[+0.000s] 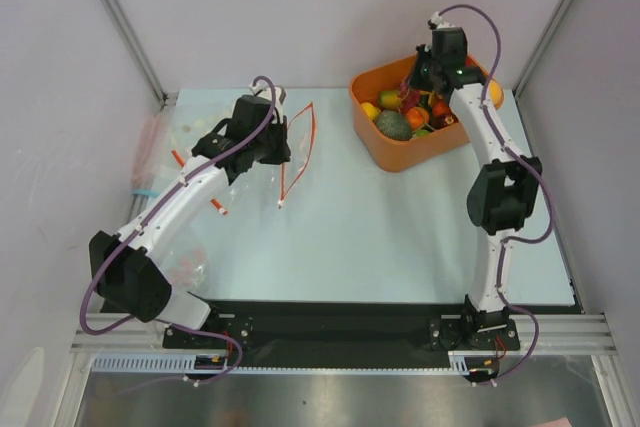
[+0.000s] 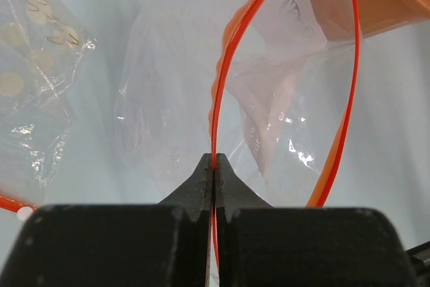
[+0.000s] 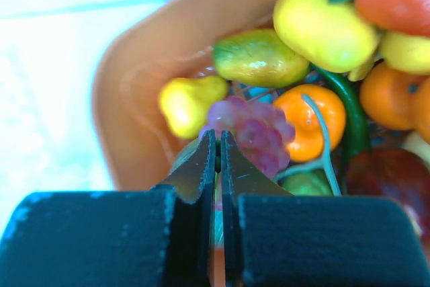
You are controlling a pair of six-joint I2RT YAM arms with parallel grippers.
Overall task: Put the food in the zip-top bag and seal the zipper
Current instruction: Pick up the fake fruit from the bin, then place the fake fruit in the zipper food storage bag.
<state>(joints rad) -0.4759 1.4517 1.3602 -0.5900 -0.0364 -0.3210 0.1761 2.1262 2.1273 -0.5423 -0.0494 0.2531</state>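
Two closures noted at pickup: left tool [image 2: 214,163] clamps zipper [image 2: 213,112], right tool [image 3: 218,142] pinched together at grapes [image 3: 255,132], hold unproven; next needs lift to bag [image 2: 289,119].

Two arms [image 1: 185,197] [image 1: 480,127]; one orange tub [image 1: 385,152]; several zip-top bags [image 2: 282,99]; one grape bunch [image 3: 252,129]; other food [image 3: 322,28] too heaped to count.

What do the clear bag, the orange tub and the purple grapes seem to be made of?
The zip-top bag looks like thin clear plastic film: it crinkles and throws sharp glints. Its zipper seems a stiffer red-orange plastic strip, holding a smooth curve. The orange tub looks like moulded plastic, smooth with a soft sheen. The purple grapes appear glossy moulded plastic or rubber.
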